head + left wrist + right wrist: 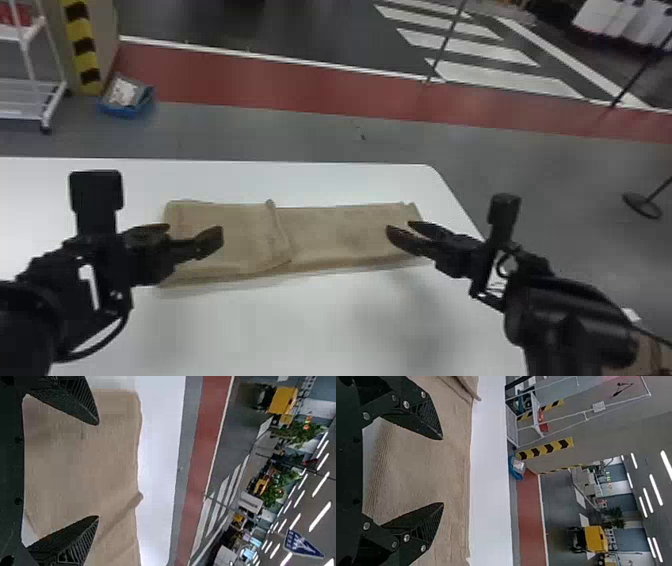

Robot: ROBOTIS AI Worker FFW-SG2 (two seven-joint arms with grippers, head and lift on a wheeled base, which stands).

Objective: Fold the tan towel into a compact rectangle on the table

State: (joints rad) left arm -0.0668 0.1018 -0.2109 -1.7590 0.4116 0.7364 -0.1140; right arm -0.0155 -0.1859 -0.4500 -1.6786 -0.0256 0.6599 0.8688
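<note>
Tan towel [340,237] on white table [280,330], beneath left tool [195,229] and right tool [398,226]

You have 1 tan towel [335,240] and 1 white table [300,325] in front of you. Your grippers number 2: 1 left gripper [195,231] and 1 right gripper [398,226], each with 2 black fingers [77,397]. Farther off in your head view, you can count 1 white rack [20,118], 1 blue tray [127,112], 1 yellow-and-black striped band [85,47], 1 red floor strip [250,77], at least 4 white crossing stripes [500,77] and 1 round stand base [641,206]. Your left wrist view gives you 1 blue sign [297,547].
</note>
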